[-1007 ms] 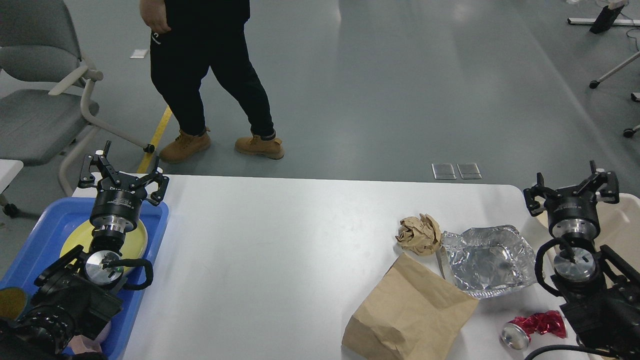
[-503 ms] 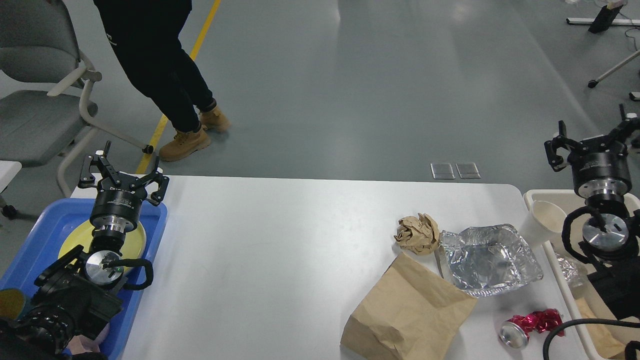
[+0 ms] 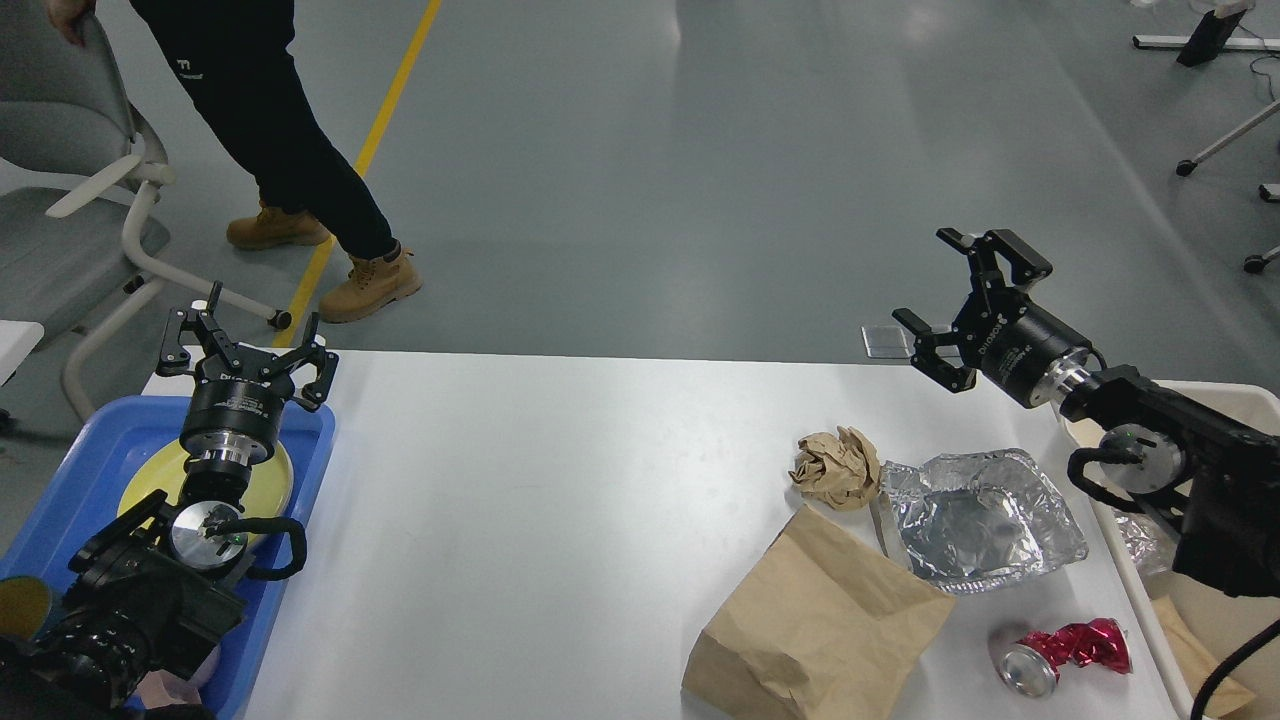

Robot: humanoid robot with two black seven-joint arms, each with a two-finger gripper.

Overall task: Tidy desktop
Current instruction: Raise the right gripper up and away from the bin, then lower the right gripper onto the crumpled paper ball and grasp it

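Right gripper (image 3: 958, 305) (fingers spread, empty) hovers above the desktop's (image 3: 560, 500) far-right edge.

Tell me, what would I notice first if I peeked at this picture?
Probably the rubbish heaped at the right end of the desktop: a big brown paper bag, a shiny crumpled foil tray, a paper ball and a squashed red can. Above it hangs the right pincer, wide open. Far left, the left pincer hovers open over a yellow plate in a blue tray.
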